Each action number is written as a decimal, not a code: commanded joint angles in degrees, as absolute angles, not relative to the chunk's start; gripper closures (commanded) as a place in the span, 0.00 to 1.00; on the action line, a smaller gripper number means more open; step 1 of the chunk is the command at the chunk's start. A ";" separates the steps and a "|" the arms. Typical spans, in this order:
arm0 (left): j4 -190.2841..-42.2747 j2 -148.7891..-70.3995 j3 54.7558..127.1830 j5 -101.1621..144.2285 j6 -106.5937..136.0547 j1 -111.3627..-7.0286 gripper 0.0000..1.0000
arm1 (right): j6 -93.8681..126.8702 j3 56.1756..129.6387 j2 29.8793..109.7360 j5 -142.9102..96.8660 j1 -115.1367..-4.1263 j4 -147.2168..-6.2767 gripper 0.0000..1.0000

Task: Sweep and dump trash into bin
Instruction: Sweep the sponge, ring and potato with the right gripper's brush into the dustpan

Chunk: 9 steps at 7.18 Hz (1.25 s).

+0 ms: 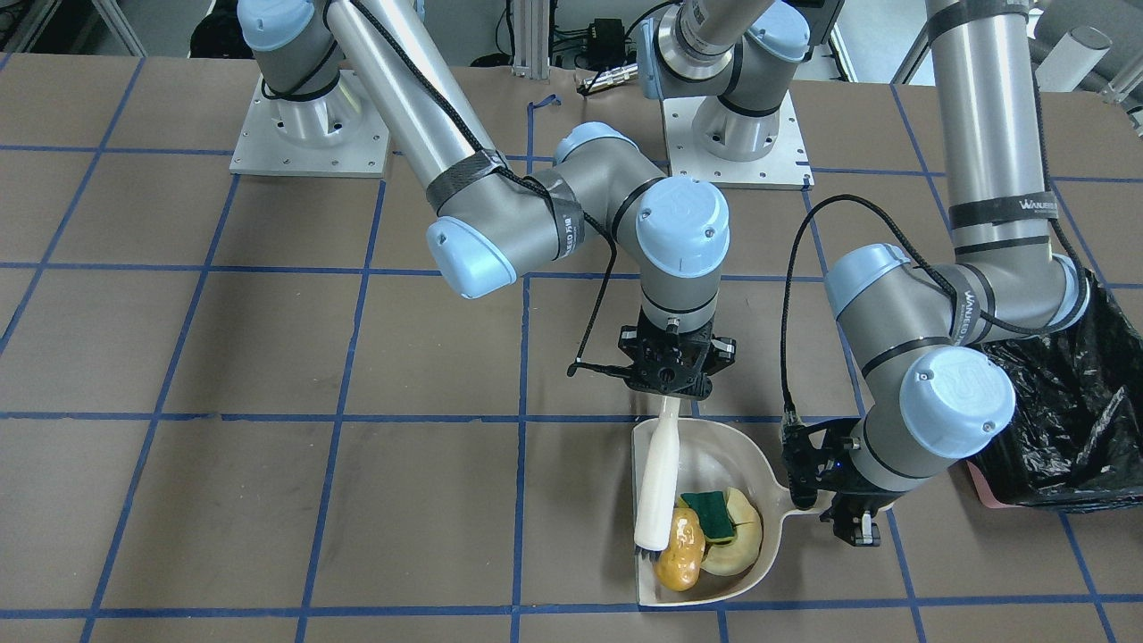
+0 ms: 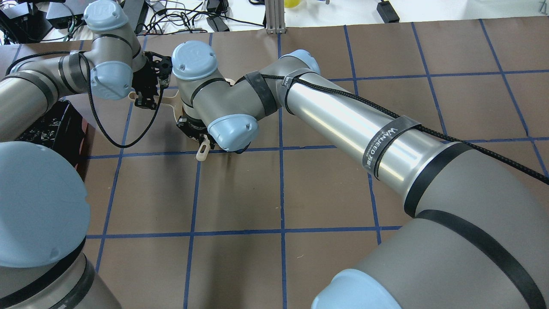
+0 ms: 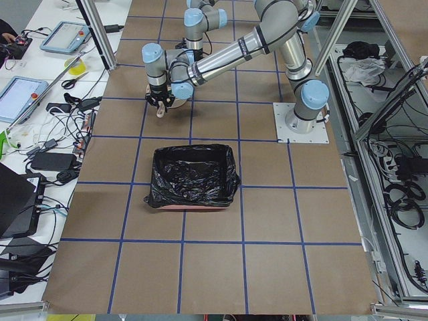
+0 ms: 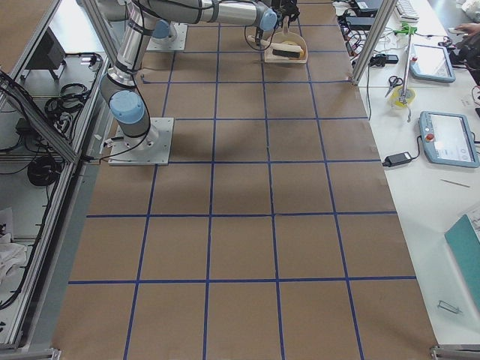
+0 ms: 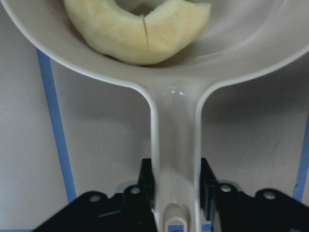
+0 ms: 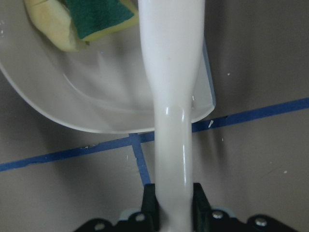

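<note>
All three trash pieces lie in the beige dustpan (image 1: 714, 451): the yellow-orange lump (image 1: 679, 551), the green-and-yellow sponge (image 1: 710, 515) and the cream crescent slice (image 1: 746, 536). My left gripper (image 1: 839, 509) is shut on the dustpan's handle (image 5: 176, 145), with the slice (image 5: 140, 34) just ahead in the pan. My right gripper (image 1: 671, 379) is shut on a white brush (image 1: 659, 487), whose handle (image 6: 171, 96) reaches over the pan's rim (image 6: 96, 104) beside the sponge (image 6: 96, 14). The black-lined bin (image 1: 1076, 411) stands close behind my left arm's wrist.
The bin (image 3: 194, 177) sits a grid square from the dustpan, on the table's left side, its pink base edge (image 1: 982, 487) showing. Both arm bases (image 1: 308, 134) stand at the table's robot-side edge. The brown table with blue grid lines (image 1: 268, 500) stretches to my right.
</note>
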<state>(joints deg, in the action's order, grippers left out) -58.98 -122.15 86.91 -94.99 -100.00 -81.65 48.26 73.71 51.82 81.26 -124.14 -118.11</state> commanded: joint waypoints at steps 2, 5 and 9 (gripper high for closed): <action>-58.97 -121.56 86.84 -94.83 -99.67 -81.39 1.00 | 48.96 72.86 51.86 80.34 -125.59 -118.21 1.00; -58.97 -121.46 86.84 -94.66 -100.02 -80.68 1.00 | 48.00 72.69 52.12 79.36 -126.13 -119.01 1.00; -58.97 -120.85 86.84 -93.78 -100.02 -80.42 1.00 | 44.77 73.56 60.79 83.22 -117.28 -103.41 1.00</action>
<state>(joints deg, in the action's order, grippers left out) -58.97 -121.30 86.83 -94.23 -100.02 -80.56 47.15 73.12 57.61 81.91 -121.11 -109.38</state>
